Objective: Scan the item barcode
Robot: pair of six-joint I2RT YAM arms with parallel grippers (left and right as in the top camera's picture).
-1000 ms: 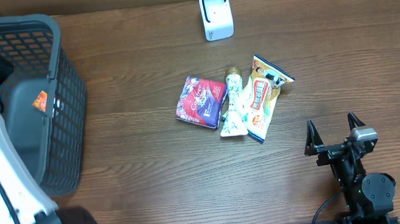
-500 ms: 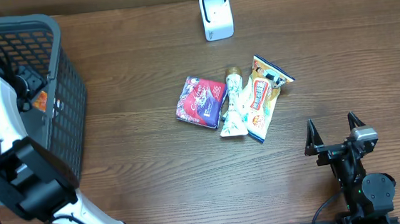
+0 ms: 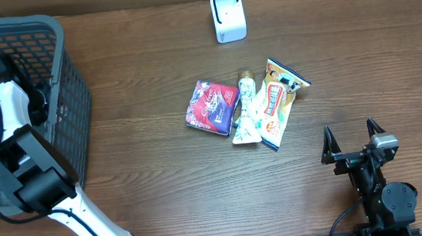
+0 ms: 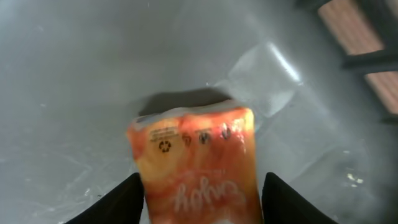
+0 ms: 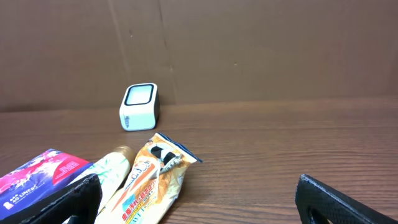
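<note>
Basket floor point(image 4: 74, 74), orange packet point(image 4: 196, 158) flanked by left hand point(image 4: 202, 178), grip unclear; right hand point(image 3: 347, 127) agape.

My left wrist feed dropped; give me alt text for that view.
An orange plastic snack packet lies on the grey basket floor, between the left gripper's two black fingers, which stand apart beside it.

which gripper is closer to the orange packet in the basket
Left. The left gripper straddles the orange packet inside the basket; the right gripper sits open far across the table.
</note>
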